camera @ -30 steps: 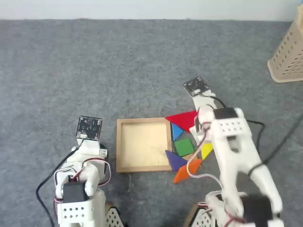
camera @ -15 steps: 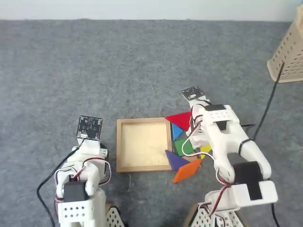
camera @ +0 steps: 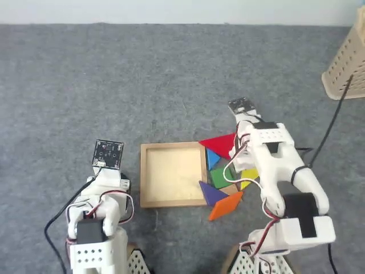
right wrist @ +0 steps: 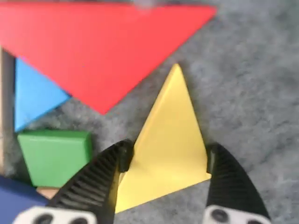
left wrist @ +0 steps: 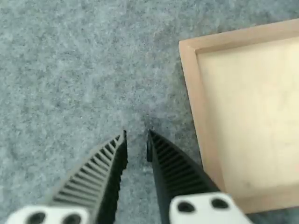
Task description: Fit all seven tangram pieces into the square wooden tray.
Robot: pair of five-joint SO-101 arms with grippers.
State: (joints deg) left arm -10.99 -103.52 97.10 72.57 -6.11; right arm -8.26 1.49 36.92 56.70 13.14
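**Right arm over the yellow triangle, grasp not closed**

Step as I read it: first pick, yellow triangle into the tray.

- Your right gripper [right wrist: 167,147] sat over the yellow triangle [right wrist: 166,154] with the jaws spread wide, one finger along each slanted side. Nothing was clamped.
- The piece lay flat on the grey carpet [camera: 171,80], just beside the red triangle [right wrist: 103,51].
- The sides taper, so a squeeze near the apex would likely have spat the piece out. You'd have done better closing near the wide base, where your fingers already were.
- It looked thin. You probably needed the tips pressed down into the pile before closing, then a slow close.
- Lift straight up: the red triangle's corner was close, and the green square [right wrist: 53,154] and light-blue triangle [right wrist: 32,93] were near one finger.
- Clear the rim, then seat the piece in a corner of the tray, not mid-floor.

Layout:
- The wooden tray [camera: 171,147] held no pieces.
- The pieces I could see were bunched against its right side in the high view, including the purple triangle [camera: 212,194] and the orange parallelogram [camera: 225,205].
- I couldn't count seven.

Your left gripper [left wrist: 136,136] was closed down to a sliver and held nothing. It sat over the carpet near the tray's corner [left wrist: 189,84].
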